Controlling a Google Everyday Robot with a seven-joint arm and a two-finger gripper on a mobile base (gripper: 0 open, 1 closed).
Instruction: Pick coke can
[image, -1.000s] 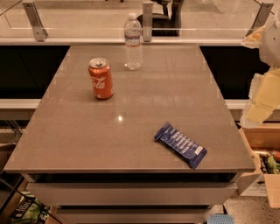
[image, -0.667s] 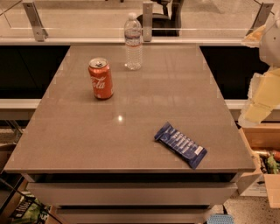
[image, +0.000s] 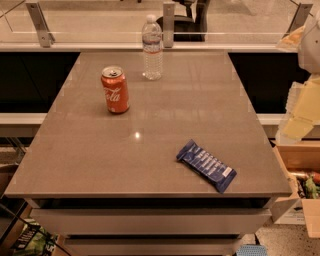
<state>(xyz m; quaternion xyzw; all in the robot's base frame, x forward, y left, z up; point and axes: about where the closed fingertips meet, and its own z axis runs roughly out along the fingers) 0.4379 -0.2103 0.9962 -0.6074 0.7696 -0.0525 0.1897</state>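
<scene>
The coke can (image: 115, 90) is red-orange with white script and a silver top. It stands upright on the grey table (image: 150, 150), at the far left part. My gripper (image: 301, 41) is at the right edge of the view, on the pale arm (image: 300, 110) beside the table's right side. It is well to the right of the can and holds nothing that I can see.
A clear plastic water bottle (image: 152, 48) stands upright behind and right of the can. A blue snack bar wrapper (image: 206, 165) lies flat near the front right. A glass railing (image: 170, 25) runs behind the table. Cardboard boxes (image: 300, 185) sit on the floor at right.
</scene>
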